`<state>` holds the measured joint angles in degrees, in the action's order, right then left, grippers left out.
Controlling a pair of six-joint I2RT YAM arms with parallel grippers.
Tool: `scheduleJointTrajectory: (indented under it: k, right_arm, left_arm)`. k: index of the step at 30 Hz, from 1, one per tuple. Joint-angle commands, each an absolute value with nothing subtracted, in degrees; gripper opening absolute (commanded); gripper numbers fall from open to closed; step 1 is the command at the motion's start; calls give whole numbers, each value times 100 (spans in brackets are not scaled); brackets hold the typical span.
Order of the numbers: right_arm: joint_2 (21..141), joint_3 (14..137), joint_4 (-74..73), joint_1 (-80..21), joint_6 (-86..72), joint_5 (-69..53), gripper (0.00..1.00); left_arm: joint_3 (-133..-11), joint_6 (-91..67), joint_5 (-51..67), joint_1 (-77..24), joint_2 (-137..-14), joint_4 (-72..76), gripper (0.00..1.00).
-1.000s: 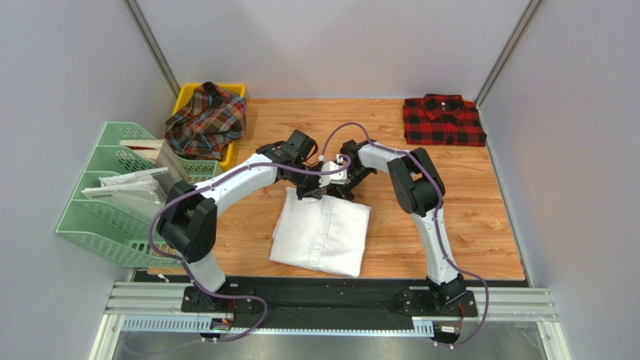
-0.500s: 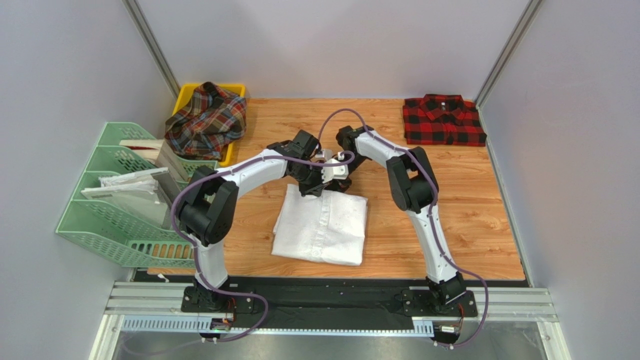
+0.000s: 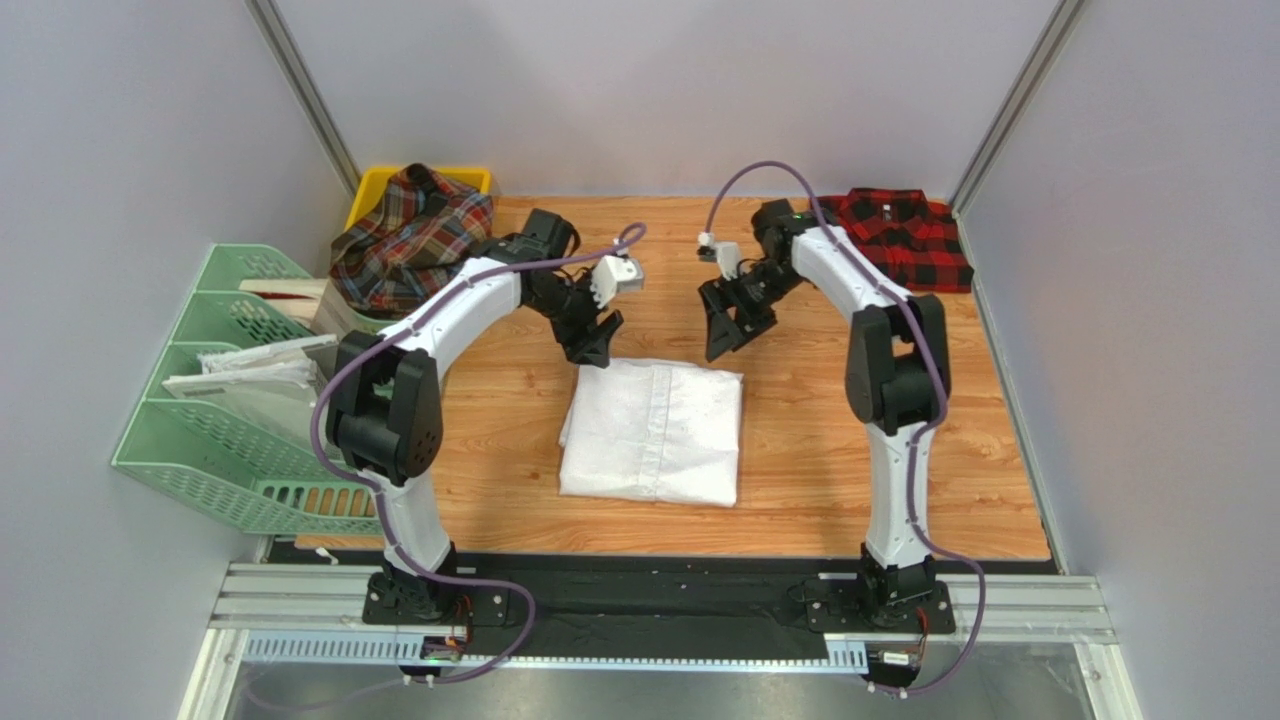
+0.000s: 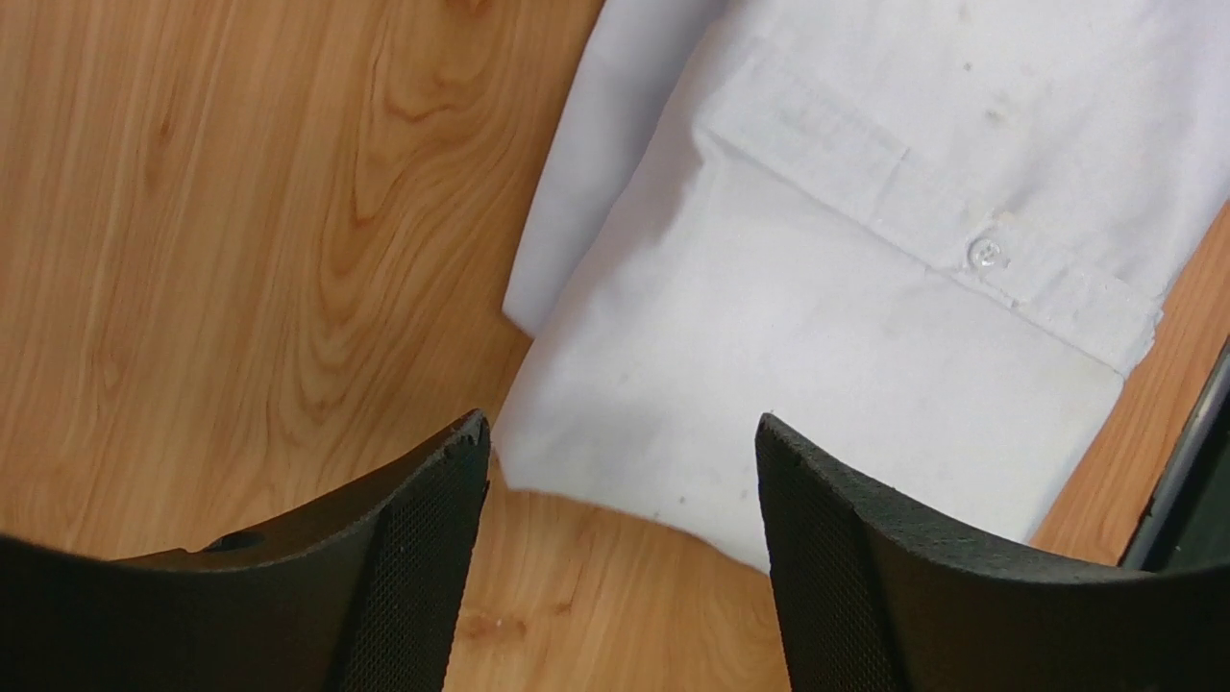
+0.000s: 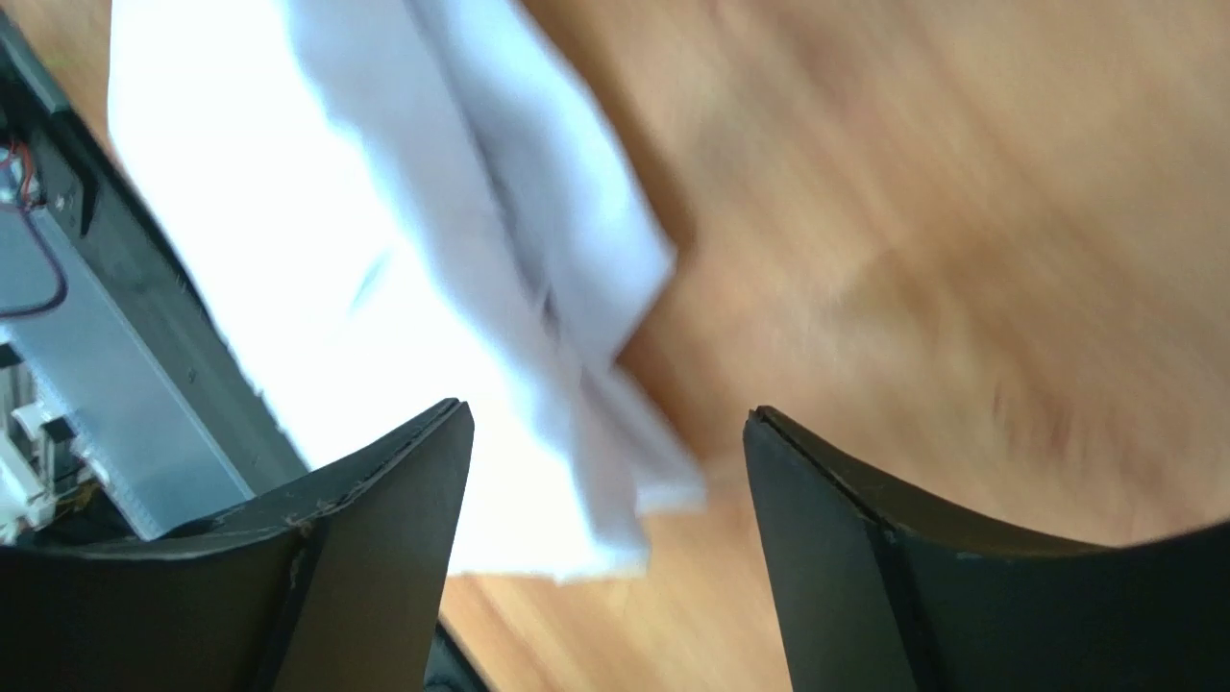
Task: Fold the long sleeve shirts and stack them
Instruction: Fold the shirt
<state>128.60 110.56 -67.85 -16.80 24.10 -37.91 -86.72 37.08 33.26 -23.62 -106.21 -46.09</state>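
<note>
At the far left stand green file trays holding papers, on the table but apart from the work. Behind them a yellow bin holds the tartan shirt, heaped and unfolded, probably waiting its turn.

The left claw hovers above the table's middle, just beyond the far left corner of the white shirt. Its fingers are spread apart with nothing between them. Its wrist view looks down on that corner, and on the buttoned placket running down the middle of the shirt.

The white shirt lies flat at the table's centre as a neat rectangle, touching neither claw. Its fold looks finished.

The right claw hangs at about the same height beyond the shirt's far right corner, also spread apart and empty. Its wrist view is blurred, but the layered white edges show below it.

In the far right corner lies the red-and-black checked shirt, folded flat and well apart from the white one. It probably marks the place for the stack, but bringing both claws back down to the white shirt seems the likely next step.
</note>
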Motion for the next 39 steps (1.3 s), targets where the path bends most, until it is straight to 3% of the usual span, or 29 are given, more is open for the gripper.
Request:
scheduleJointTrajectory:
  k: [1,12,14,15,16,17,19,20,21,23,28,29,31,32,34,38,39]
  right_arm:
    - [11831,9996,-6540,-1573,2803,-3779,76]
    - [12199,9677,-5915,-1556,2768,-3322,74]
    - [12269,9677,-5924,-1564,2839,-3348,64]
    - [12287,9668,-5924,-1564,2856,-3375,55]
    - [12296,9668,-5915,-1556,2883,-3392,34]
    - [12322,9668,-5889,-1556,2883,-3393,24]
    - [12392,9747,-5819,-1564,2865,-3331,3]
    - [12471,9791,-5697,-1564,2787,-3270,0]
    - [12524,9835,-5643,-1556,2743,-3130,0]
    - [12612,10010,-5546,-1556,2629,-3024,0]
    - [12700,10099,-5371,-1564,2426,-2699,1]
    - [12683,10099,-5301,-1556,2374,-2629,7]
    - [12561,10134,-5309,-1547,2277,-2523,25]
    - [12473,10142,-5300,-1538,2224,-2531,34]
    - [12027,10125,-5309,-1459,1996,-2601,56]
    - [10883,9469,-5282,-1257,1522,-3022,71]
    - [10646,9257,-5247,-1213,1425,-3424,73]
  left_arm:
    - [-8631,3490,3814,-2092,-10362,-5019,74]
    - [-9254,3270,3621,-1925,-11434,-5001,73]
    - [-9403,3296,3647,-1916,-11653,-5194,71]
    - [-9430,3270,3717,-1916,-11698,-5229,65]
    - [-9448,3287,3753,-1907,-11750,-5317,61]
    - [-9483,3235,3762,-1907,-11838,-5326,56]
    - [-9545,3191,3832,-1881,-11926,-5352,37]
    - [-9675,3138,3858,-1881,-12057,-5361,30]
    - [-9746,3059,3850,-1872,-12128,-5370,13]
    - [-9974,3006,3885,-1837,-12304,-5449,1]
    - [-10274,2751,3683,-1706,-12656,-5432,0]
    - [-10292,2716,3674,-1688,-12674,-5432,0]
    - [-10275,2629,3683,-1653,-12578,-5432,9]
    - [-10161,2558,3717,-1618,-12481,-5397,21]
    - [-9715,2174,3858,-1452,-11905,-4985,32]
    - [-8896,1479,4244,-1178,-10602,-4456,55]
    - [-8694,1398,4663,-1178,-10330,-4404,56]
